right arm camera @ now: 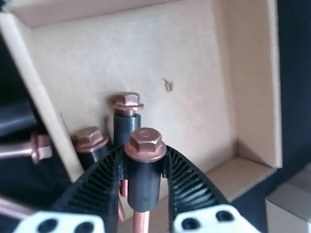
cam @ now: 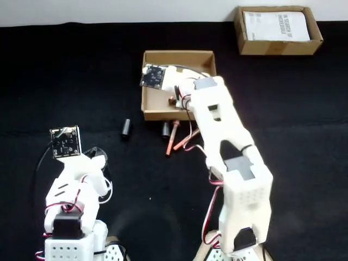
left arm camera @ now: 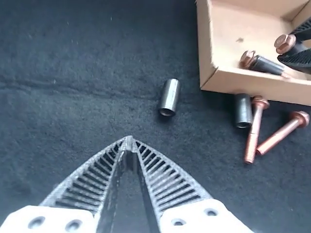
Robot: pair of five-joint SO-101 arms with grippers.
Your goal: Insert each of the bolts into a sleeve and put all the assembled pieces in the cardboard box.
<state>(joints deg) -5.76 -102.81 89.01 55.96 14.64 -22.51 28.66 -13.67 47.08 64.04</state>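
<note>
White arm (cam: 220, 128) extends over cardboard box (cam: 179, 55), right hand (right arm camera: 144, 156) clamping bolt (right arm camera: 145, 142).

This looks like a small robotics lab or hobby workbench. The left arm (cam: 70, 190) and right arm (cam: 228, 147) are white plastic with bare red and black wires, and both stand on a table (cam: 304, 136) covered in black cloth. Loose copper bolts (left arm camera: 254, 131) and steel sleeves (left arm camera: 168, 97) lie ahead of the left gripper (left arm camera: 129, 141). A cardboard box (right arm camera: 252, 73) surrounds the right gripper (right arm camera: 143, 154), which clamps a sleeved bolt (right arm camera: 144, 179). A second box (cam: 277, 49), holding a printed sheet (cam: 277, 24), sits beyond it.
</note>
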